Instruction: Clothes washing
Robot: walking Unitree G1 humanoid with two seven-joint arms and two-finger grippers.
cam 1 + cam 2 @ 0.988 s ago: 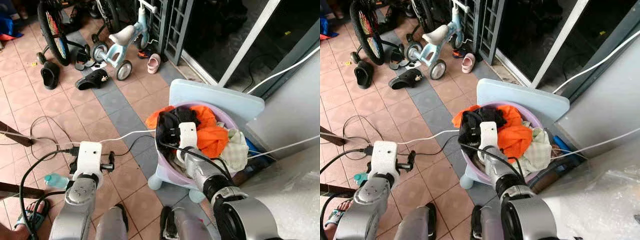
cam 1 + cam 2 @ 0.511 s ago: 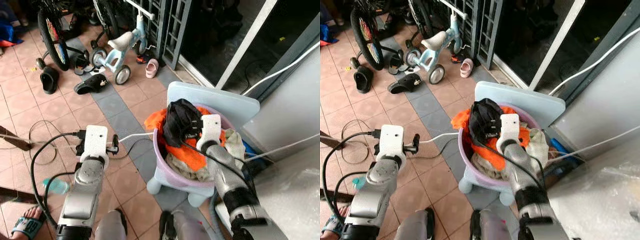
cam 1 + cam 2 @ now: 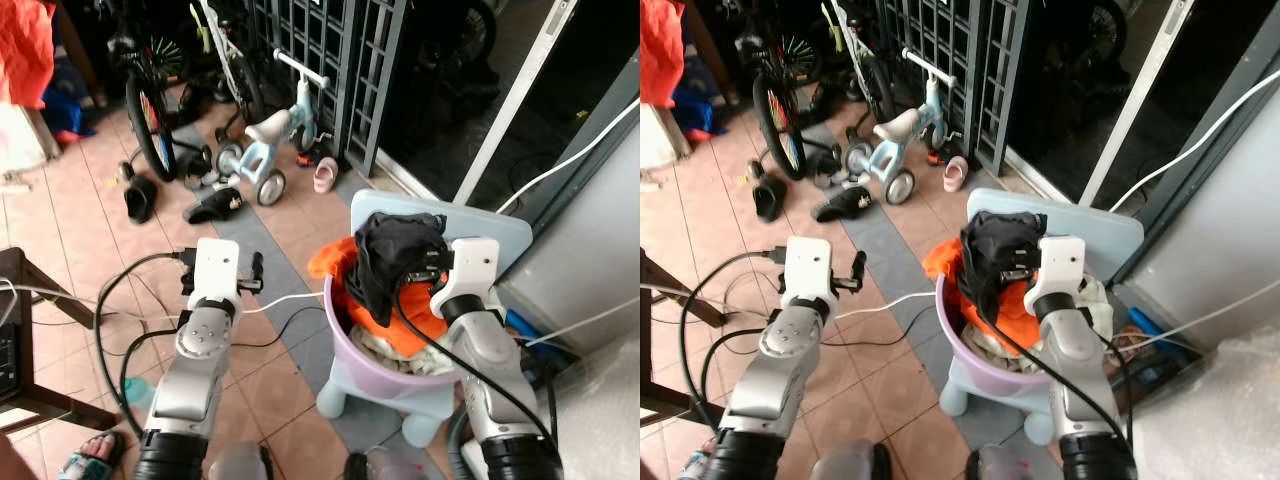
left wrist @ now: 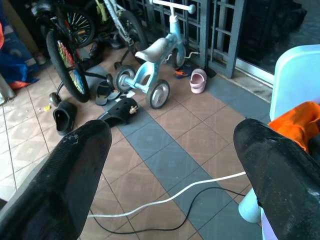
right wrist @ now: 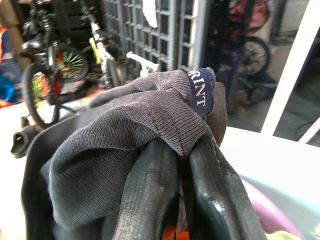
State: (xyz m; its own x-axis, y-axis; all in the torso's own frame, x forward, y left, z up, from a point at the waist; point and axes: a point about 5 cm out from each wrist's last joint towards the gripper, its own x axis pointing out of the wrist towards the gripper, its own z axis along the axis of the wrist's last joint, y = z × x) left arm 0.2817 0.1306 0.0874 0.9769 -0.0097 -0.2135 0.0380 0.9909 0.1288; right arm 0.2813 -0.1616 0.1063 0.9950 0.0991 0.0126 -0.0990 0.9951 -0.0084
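The right gripper (image 5: 175,200) is clamped tight on a fold of a dark grey garment (image 3: 390,255), its two black fingers (image 5: 150,195) pressed together with the ribbed cloth bunched over them. The garment hangs raised above a purple laundry basket (image 3: 385,375), draping down over the orange cloth (image 3: 420,320) that lies on top of the pile. Pale clothes (image 3: 385,348) show lower in the basket. The basket sits on a light blue plastic stool (image 3: 400,405), whose back panel (image 3: 500,225) rises behind it. The left gripper (image 4: 165,150) is held out over the tiled floor (image 3: 90,230) to the left of the basket, fingers spread wide and holding nothing. A white cable (image 4: 165,197) and a black cable (image 4: 150,227) run across the tiles beneath it. Further back stand a small light blue tricycle (image 3: 275,135), a pink shoe (image 3: 325,175), black sandals (image 3: 212,205) and a bicycle wheel (image 3: 150,125), near a dark metal gate (image 3: 320,50). A sandalled foot (image 3: 85,462) of a person shows at the lower left edge.
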